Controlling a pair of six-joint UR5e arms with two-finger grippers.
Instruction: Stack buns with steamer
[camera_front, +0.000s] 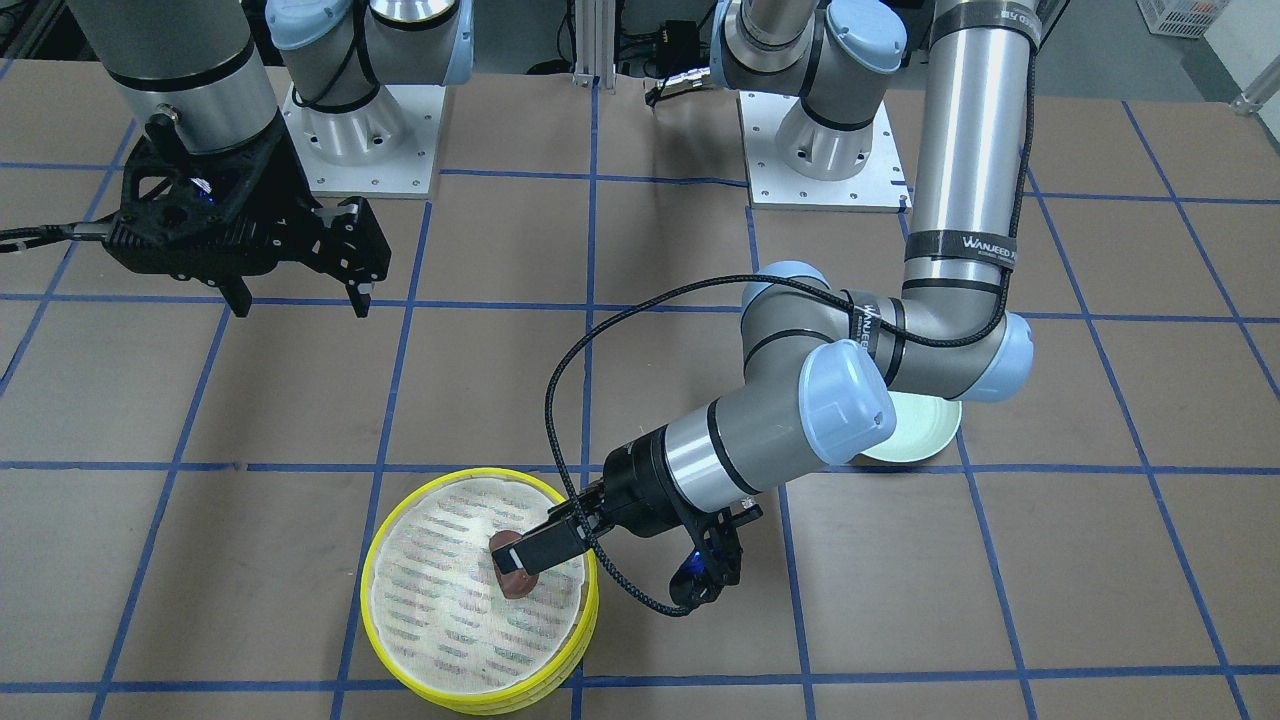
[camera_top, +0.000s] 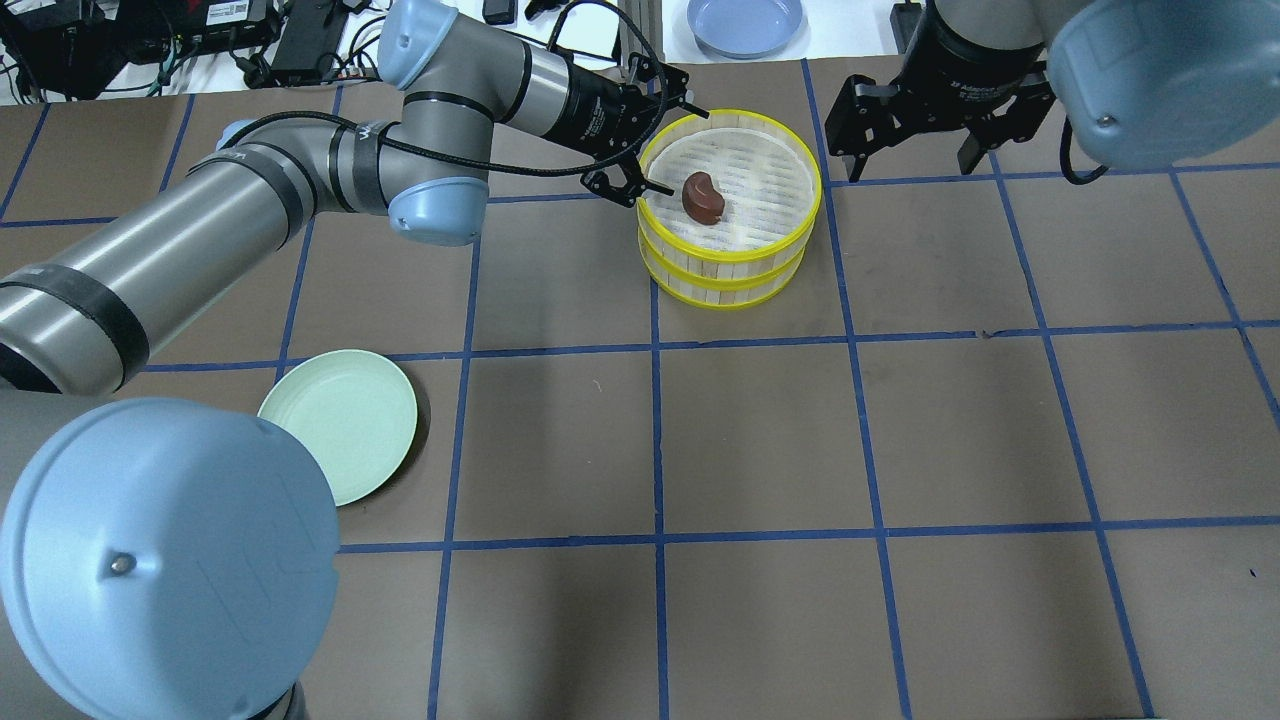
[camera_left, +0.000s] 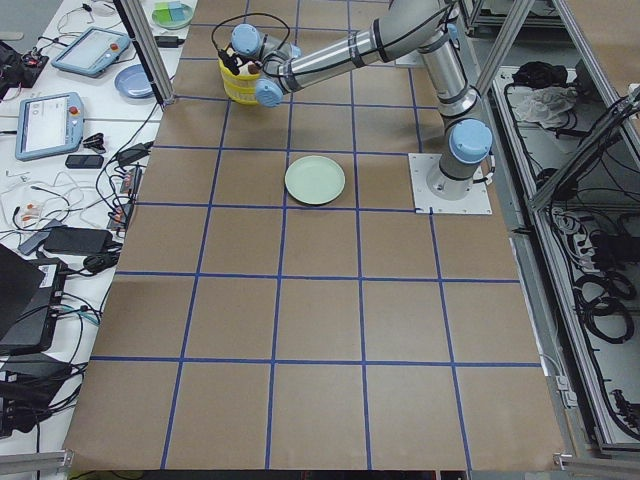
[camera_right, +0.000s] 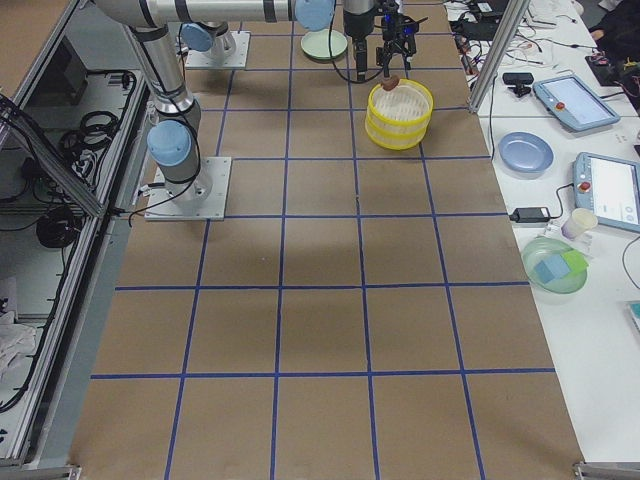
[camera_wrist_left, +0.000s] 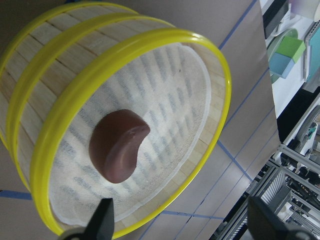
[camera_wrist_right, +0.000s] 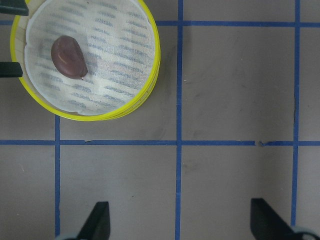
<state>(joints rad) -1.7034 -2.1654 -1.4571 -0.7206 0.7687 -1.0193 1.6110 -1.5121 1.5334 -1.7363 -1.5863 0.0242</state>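
Note:
The yellow-rimmed steamer (camera_top: 722, 276), two tiers stacked, stands at the far middle of the table. The dark reddish-brown bun (camera_top: 703, 197) lies on the cloth of the top tier, and also shows in the left wrist view (camera_wrist_left: 120, 150) and the right wrist view (camera_wrist_right: 69, 56). The cream-white bun is out of view. My left gripper (camera_top: 672, 150) is open and empty, level with the steamer's left rim (camera_wrist_left: 220, 75), its fingers both to the left of the bun but apart from it. My right gripper (camera_top: 915, 152) is open and empty, raised to the right of the steamer.
A pale green plate (camera_top: 340, 425) sits empty at the near left of the table, partly under my left arm's elbow in the front view (camera_front: 915, 432). A blue plate (camera_top: 745, 20) lies on the white bench beyond the table.

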